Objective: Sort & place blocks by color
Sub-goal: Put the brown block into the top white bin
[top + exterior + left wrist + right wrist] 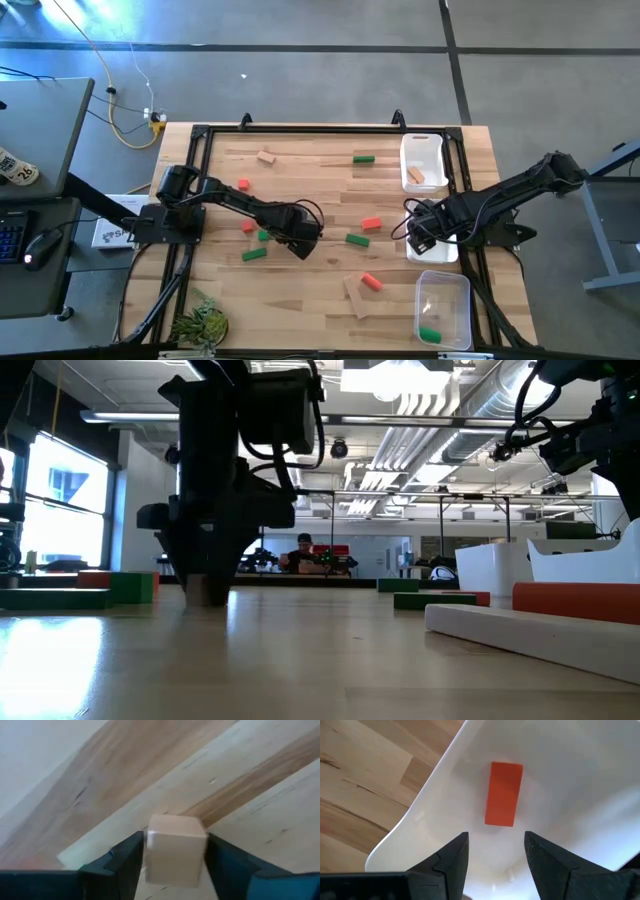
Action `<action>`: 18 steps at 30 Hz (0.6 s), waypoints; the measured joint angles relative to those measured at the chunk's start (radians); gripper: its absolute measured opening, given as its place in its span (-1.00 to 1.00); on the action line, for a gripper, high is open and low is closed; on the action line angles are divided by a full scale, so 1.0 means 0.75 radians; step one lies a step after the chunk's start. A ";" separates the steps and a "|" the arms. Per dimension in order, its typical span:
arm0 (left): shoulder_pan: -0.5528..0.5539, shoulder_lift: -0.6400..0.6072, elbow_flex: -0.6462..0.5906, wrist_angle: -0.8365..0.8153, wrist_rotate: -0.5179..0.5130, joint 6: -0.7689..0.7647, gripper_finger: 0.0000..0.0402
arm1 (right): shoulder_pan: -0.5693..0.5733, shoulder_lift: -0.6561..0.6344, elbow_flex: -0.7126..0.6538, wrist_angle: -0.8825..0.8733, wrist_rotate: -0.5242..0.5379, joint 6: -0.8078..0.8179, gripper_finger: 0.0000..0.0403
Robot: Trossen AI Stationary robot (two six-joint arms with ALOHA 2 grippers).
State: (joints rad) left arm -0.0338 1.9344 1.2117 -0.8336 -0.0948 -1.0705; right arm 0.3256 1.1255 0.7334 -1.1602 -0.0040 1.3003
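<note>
While your left hand (175, 865) at frame center brackets a tan cube (176, 849) on the table (300, 290), fingers seemingly touching, your right hand (495, 855) hangs wide over a red block (504, 793) in the center-right white tray (445, 795).

A tan cube (176, 851) sits on the wood between two dark fingers. A red bar (504, 794) lies flat in a white tray. Other blocks lie scattered (green (363, 158), red (371, 224), tan (266, 156)); a green one (429, 334) lies in the clear tray.
</note>
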 joint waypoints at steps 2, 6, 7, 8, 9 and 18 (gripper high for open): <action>-0.001 0.004 0.001 0.000 0.019 0.015 -0.16 | 0.000 -0.002 0.000 0.002 0.000 0.000 -0.11; -0.014 -0.002 0.000 0.015 -0.004 0.036 -0.40 | 0.000 -0.002 0.000 0.010 0.004 0.000 -0.11; -0.016 -0.007 -0.001 0.016 -0.007 0.041 -0.45 | 0.000 -0.002 0.000 0.016 0.006 0.000 -0.11; -0.016 -0.008 0.001 0.015 -0.008 0.053 -0.50 | 0.000 -0.002 0.000 0.019 0.008 0.000 -0.11; -0.016 -0.008 0.005 0.015 -0.009 0.068 -0.50 | 0.000 -0.002 0.000 0.022 0.008 0.000 -0.11; -0.003 -0.006 0.084 0.195 0.081 0.233 -0.50 | 0.000 -0.010 0.000 0.152 -0.045 -0.013 -0.11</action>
State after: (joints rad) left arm -0.0361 1.9301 1.2747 -0.6871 -0.0341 -0.8958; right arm 0.3256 1.1183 0.7334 -1.0463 -0.0380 1.2902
